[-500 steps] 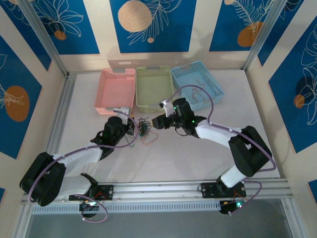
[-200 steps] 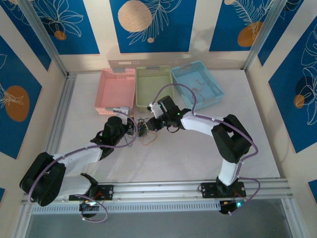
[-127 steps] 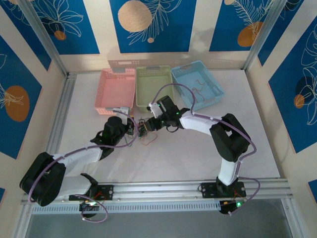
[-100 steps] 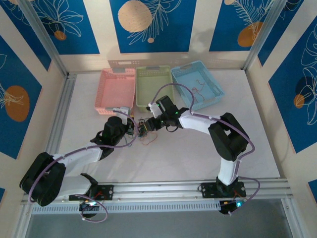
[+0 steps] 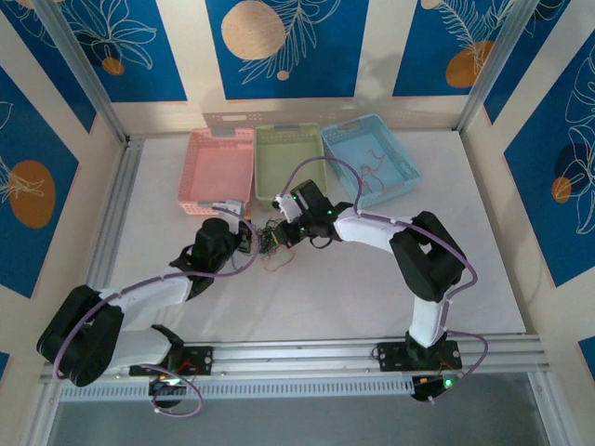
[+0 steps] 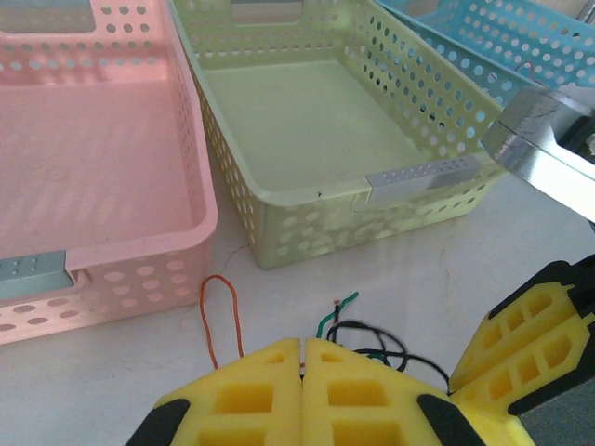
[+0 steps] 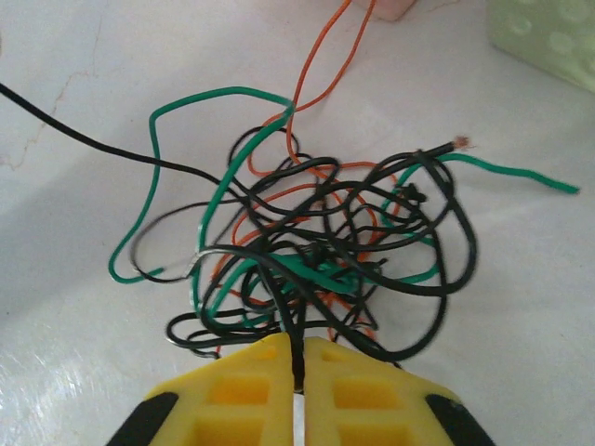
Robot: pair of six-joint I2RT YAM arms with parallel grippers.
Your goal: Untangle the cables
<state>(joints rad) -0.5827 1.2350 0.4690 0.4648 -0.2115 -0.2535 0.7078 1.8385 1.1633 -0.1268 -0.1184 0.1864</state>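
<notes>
two arms reach in to one knot of cables [image 5: 270, 243] lying on the white table [image 5: 335, 288], just in front of the green basket [image 5: 289, 160]. three baskets stand in a row at the back: pink basket [image 5: 219, 167], the green one, and blue basket [image 5: 370, 158] with thin wires in it, too small to count.

in the right wrist view the cables [image 7: 307, 251] show three colours, black, green and orange, looped too tightly to count strand by strand. the right gripper [image 7: 297, 358] has its two yellow pads pressed together on a black strand at the knot's near edge.

the left gripper [image 6: 304, 348] also has its two pads pressed together; one orange loop [image 6: 223, 316] rises just beside them, and it cannot be told if a wire is caught between them.
</notes>
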